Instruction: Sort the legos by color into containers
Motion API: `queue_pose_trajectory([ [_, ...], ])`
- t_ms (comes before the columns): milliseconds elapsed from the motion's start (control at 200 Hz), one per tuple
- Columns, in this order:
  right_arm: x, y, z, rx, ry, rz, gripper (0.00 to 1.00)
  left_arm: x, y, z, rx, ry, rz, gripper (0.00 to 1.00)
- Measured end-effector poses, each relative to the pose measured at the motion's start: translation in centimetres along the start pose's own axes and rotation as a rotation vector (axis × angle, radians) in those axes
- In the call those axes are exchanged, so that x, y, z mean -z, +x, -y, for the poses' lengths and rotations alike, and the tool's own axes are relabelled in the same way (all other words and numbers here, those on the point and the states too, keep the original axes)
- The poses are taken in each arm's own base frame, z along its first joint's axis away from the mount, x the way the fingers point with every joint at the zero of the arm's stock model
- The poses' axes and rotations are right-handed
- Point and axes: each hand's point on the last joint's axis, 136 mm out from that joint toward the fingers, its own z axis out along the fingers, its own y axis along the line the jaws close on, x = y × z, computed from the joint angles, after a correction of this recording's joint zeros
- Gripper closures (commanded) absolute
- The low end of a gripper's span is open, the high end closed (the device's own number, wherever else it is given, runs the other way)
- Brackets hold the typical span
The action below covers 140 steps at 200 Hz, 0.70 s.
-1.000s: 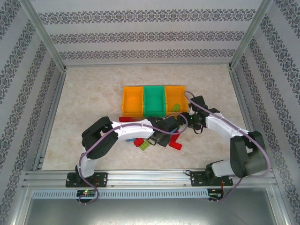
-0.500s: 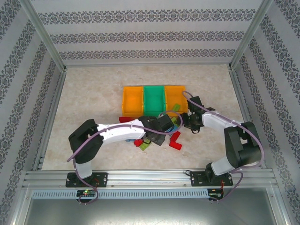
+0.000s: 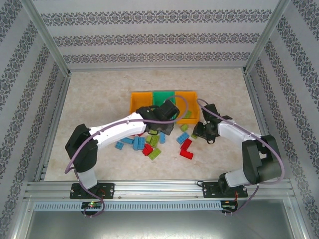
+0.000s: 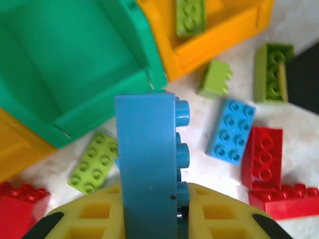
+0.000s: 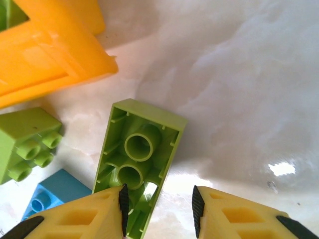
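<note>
Table (image 3: 99, 99): pale marbled beige beneath me, glossy, with a glare spot in my right wrist view.
Walls (image 3: 159, 37): three around me, white with grey ornamental bands.
Posts (image 3: 47, 37): silver metal, slanting up at the corners.
Near rail (image 3: 159, 189): slotted aluminium, next to a perforated strip (image 3: 159, 205).

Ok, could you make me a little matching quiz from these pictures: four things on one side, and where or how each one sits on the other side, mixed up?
Things
1. blue brick
2. lime brick at the right tool
3. green bin
4. green brick at the top edge of the left wrist view

Places
A. lying inside an orange bin
B. hollow side up on the table
C. gripped in the left tool
D. between two orange bins

Pairs: 1-C, 2-B, 3-D, 4-A
</note>
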Motion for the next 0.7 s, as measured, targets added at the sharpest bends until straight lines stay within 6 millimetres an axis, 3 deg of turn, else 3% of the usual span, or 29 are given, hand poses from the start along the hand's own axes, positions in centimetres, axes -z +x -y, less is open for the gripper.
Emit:
queue_pose_trajectory([
  [200,1.3,0.6,1.1,-0.002,0.034,0.006,0.51,-1.3,-4.2,-3.4,0.072,-0.012,0.038,0.79],
  [410,2.3,0.3,0.7,-0.008,0.014,0.037,0.37,-5.5,-6.0,-5.6,0.095,-0.029,0.002,0.78],
  [545,1.9,0.5,0.5,-0.016,0.015,0.029,0.37,-7.5,-6.4,-6.2,0.098,-0.041,-0.017,0.70],
  [699,0.6,0.6,0.5,-0.028,0.033,0.000,0.36,-7.9,-6.9,-6.1,0.093,-0.042,-0.014,0.55],
])
